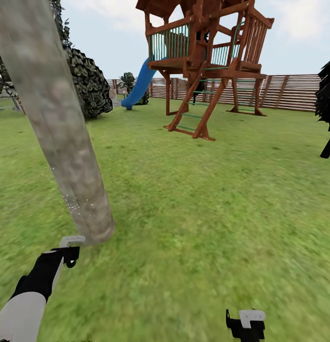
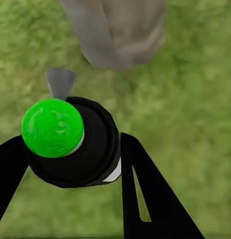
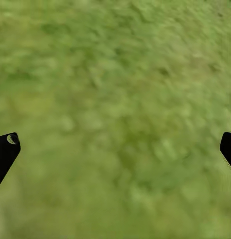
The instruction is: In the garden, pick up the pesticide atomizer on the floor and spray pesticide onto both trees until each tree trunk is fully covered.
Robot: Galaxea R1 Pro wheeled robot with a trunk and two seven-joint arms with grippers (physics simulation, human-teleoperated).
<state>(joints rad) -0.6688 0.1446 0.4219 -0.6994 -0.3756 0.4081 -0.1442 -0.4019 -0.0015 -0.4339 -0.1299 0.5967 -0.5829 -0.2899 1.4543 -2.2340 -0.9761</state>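
Observation:
A thick pale grey-brown mottled tree trunk (image 1: 55, 123) leans across the left of the head view, with small white specks low on its bark. Just short of its base, my left gripper (image 1: 65, 256) is shut on the pesticide atomizer (image 1: 72, 242). In the left wrist view the atomizer (image 2: 75, 144) shows a black top with a bright green ball, held between the black fingers (image 2: 145, 189). Its grey nozzle (image 2: 60, 82) points at the trunk's foot (image 2: 117, 30). My right gripper (image 1: 246, 323) hangs open over bare grass, fingertips (image 3: 5, 149) wide apart.
Green lawn (image 1: 193, 199) spreads ahead and to the right. A wooden play tower (image 1: 208, 61) with a blue slide (image 1: 139, 85) stands at the back before the slat fence (image 1: 288, 92). A dark shrub (image 1: 89, 83) lies behind the trunk, and a black-foliage tree (image 1: 329, 95) stands at the right edge.

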